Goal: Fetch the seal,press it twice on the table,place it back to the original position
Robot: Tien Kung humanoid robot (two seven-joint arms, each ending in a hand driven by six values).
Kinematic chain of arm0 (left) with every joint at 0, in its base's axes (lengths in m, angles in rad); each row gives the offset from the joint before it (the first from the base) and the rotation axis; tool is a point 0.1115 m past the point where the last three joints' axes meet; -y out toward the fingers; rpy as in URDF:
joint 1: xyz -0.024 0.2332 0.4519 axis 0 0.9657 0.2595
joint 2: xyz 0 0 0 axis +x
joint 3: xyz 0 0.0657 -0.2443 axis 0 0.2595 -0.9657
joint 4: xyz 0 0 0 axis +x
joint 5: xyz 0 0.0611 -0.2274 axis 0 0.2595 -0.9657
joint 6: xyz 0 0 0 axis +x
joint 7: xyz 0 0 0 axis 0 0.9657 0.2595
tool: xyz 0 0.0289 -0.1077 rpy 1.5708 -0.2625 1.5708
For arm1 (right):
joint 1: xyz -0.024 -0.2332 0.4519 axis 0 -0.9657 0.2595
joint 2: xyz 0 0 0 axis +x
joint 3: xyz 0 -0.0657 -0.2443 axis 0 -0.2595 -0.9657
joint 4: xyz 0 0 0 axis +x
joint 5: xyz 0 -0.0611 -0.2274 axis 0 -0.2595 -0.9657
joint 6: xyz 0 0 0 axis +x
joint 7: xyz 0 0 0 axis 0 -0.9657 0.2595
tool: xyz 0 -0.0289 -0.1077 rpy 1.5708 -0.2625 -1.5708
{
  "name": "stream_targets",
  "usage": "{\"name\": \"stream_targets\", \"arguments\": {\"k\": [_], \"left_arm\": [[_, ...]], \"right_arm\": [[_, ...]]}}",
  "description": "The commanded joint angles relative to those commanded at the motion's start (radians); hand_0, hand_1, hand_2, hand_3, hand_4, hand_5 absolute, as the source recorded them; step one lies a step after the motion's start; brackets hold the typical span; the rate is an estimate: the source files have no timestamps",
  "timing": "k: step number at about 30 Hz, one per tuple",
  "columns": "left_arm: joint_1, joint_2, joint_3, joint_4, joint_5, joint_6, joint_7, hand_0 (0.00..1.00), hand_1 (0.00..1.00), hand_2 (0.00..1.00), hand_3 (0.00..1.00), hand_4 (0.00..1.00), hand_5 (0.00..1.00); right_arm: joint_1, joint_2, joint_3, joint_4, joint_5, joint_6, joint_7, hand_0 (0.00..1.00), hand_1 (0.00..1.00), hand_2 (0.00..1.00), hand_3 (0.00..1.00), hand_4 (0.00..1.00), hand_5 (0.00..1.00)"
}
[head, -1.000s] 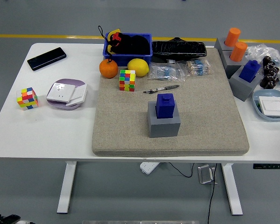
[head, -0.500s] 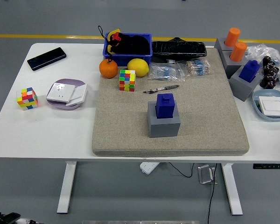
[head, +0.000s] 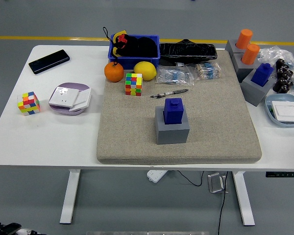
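Neither robot hand shows anywhere over the tabletop [head: 63, 142], so we cannot tell whether the fingers are wide, narrow or holding anything.

Nearest us, the white front edge runs bare across the picture, and the mat [head: 137, 132] stops just short of it. We see open mat in front of the grey block [head: 172, 131] and wide open mat on both its sides. The blue seal [head: 173, 111] stands upright in the top of that block, near the mat's middle, untouched.

To the left, on bare white, a colour cube [head: 29, 103] sits near the left edge with a plate [head: 70, 99] of white cards just beside it; open white lies in front of both. At the right edge a blue dish [head: 284, 109] holds a white card.

Further back on the mat lie a pen [head: 169, 93], a second cube [head: 134, 84], an orange [head: 114, 72], a lemon [head: 145, 70] and two packets [head: 175, 76].

On the right, a second blue seal [head: 262, 74] stands in its own grey block, with two orange seals [head: 247, 46] behind it.

At the far edge are a blue bin [head: 134, 49], a black tray [head: 187, 50] and a phone [head: 49, 61]. Grey floor with a yellow line [head: 49, 37] lies beyond.
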Motion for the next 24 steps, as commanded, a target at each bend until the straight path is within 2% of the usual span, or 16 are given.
{"name": "stream_targets", "arguments": {"k": [9,12,24], "left_arm": [[-0.001,0.003,0.005,0.001,-0.007,0.001,-0.002,0.721,0.691,0.679,0.747,0.673,0.263],[0.002,0.004,0.030,0.003,-0.045,0.002,-0.012,0.720,0.691,0.680,0.747,0.674,0.263],[0.007,0.011,0.014,0.002,-0.016,0.001,-0.004,0.720,0.690,0.680,0.747,0.675,0.264]], "right_arm": [[-0.003,-0.006,-0.004,-0.002,-0.001,-0.004,0.000,0.854,0.788,0.766,0.748,0.934,0.359],[-0.007,-0.005,-0.002,-0.005,-0.004,-0.004,0.000,0.854,0.786,0.766,0.747,0.926,0.357],[0.001,-0.007,-0.020,-0.010,-0.007,-0.005,-0.001,0.850,0.783,0.765,0.746,0.918,0.351]]}}
